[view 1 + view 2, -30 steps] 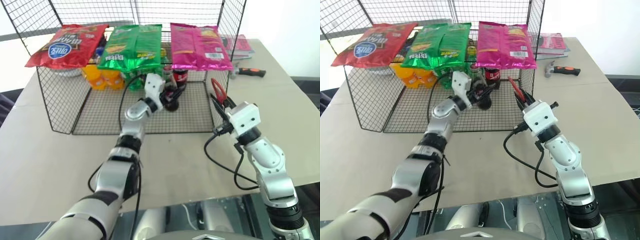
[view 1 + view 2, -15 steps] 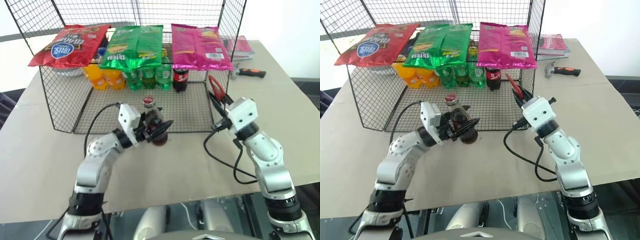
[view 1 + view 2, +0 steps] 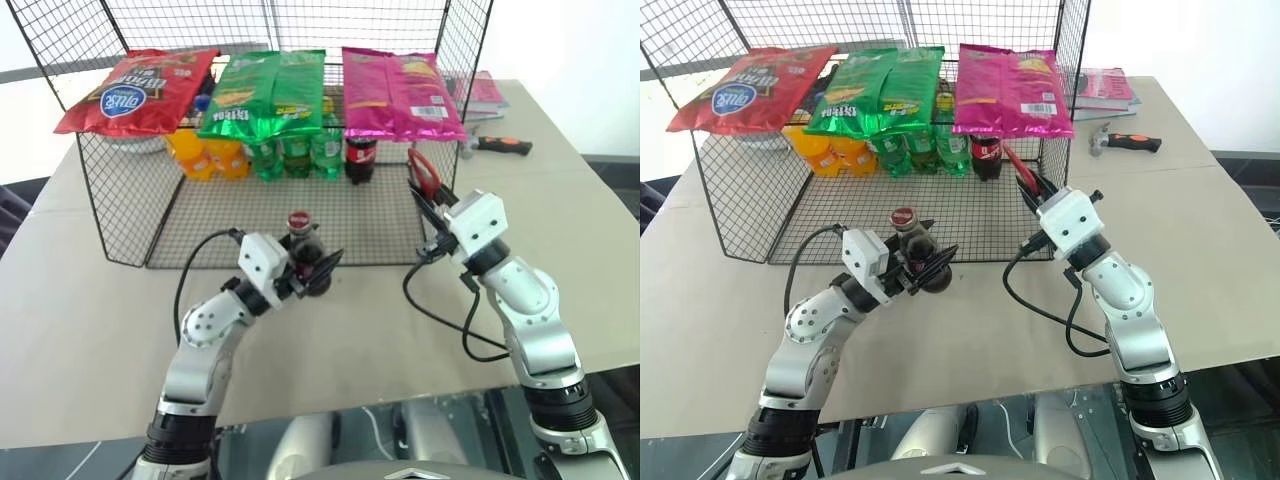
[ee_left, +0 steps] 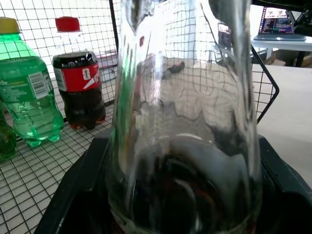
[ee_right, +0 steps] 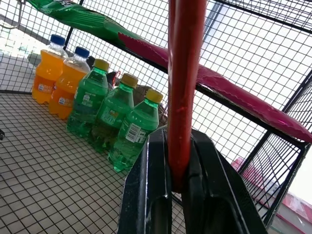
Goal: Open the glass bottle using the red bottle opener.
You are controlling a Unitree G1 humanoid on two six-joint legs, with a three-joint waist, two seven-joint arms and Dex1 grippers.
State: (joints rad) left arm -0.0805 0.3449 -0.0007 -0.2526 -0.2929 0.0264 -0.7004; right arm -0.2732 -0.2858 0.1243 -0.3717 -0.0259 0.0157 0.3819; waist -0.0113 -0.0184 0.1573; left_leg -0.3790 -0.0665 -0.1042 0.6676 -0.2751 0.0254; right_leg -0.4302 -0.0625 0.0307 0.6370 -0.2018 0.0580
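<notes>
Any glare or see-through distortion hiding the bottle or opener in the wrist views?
Left wrist view: the glass bottle looms close, its clear glass warping the mesh behind it, bright streaks on the neck. Right wrist view: the red bottle opener shows clearly against a bright backlit background.

Glass bottle (image 3: pixel 303 255) left of bottle opener (image 3: pixel 424 176), before the wire rack (image 3: pixel 120 190).

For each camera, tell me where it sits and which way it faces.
Head pair: on the head, facing forward and down at the wire-mesh rack; both arms show.
Left wrist: along the left hand gripping the slim clear glass bottle.
Right wrist: along the right hand clamping the flat red bottle opener.
Shared: green soda bottles.
</notes>
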